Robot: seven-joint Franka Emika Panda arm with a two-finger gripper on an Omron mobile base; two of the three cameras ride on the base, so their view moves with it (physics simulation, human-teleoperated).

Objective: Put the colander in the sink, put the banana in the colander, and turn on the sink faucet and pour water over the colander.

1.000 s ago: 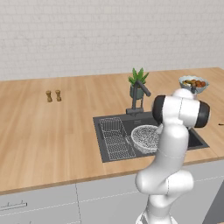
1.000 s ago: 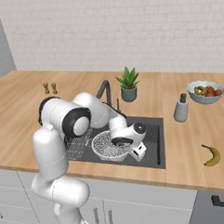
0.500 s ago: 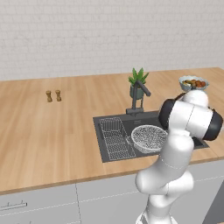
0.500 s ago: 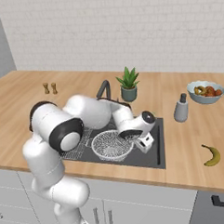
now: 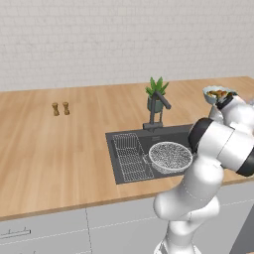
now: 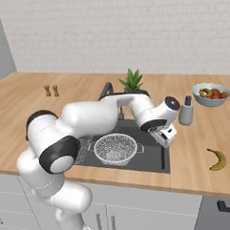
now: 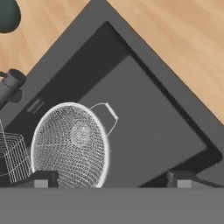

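Hanging over the right part of the sink, the gripper has its jaws spread wide with nothing between them and touches nothing. Just beside it, one colander sits inside the basin next to the wire rack, and one banana lies on the counter well to the right. Farther back stand one sink faucet, one potted plant, one grey bottle, one fruit bowl and two small shakers.
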